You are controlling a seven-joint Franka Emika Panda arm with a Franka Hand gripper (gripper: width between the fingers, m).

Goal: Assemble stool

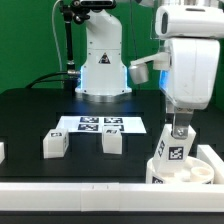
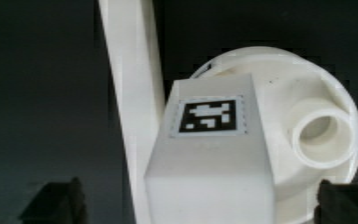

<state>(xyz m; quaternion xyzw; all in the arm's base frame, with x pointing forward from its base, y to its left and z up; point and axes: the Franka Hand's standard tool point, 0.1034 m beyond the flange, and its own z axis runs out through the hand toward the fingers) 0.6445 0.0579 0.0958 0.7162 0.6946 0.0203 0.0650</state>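
The round white seat (image 1: 190, 172) lies at the front of the exterior view's right. One white leg (image 1: 171, 152) with a marker tag stands on it, a little tilted. My gripper (image 1: 178, 130) is right above that leg's top. In the wrist view the leg (image 2: 211, 130) fills the middle, with the seat (image 2: 291, 80) and an open socket (image 2: 320, 126) beside it. My gripper (image 2: 208, 202) straddles the leg with its dark fingertips (image 2: 59, 200) wide apart, and a dark gap shows on one side. Two more legs (image 1: 55, 144) (image 1: 112, 142) lie loose on the black table.
The marker board (image 1: 100, 124) lies flat behind the loose legs. The robot base (image 1: 102, 70) stands at the back. A low white wall (image 1: 80, 188) runs along the front edge and up the exterior view's right side (image 1: 212, 158); it shows in the wrist view (image 2: 130, 60).
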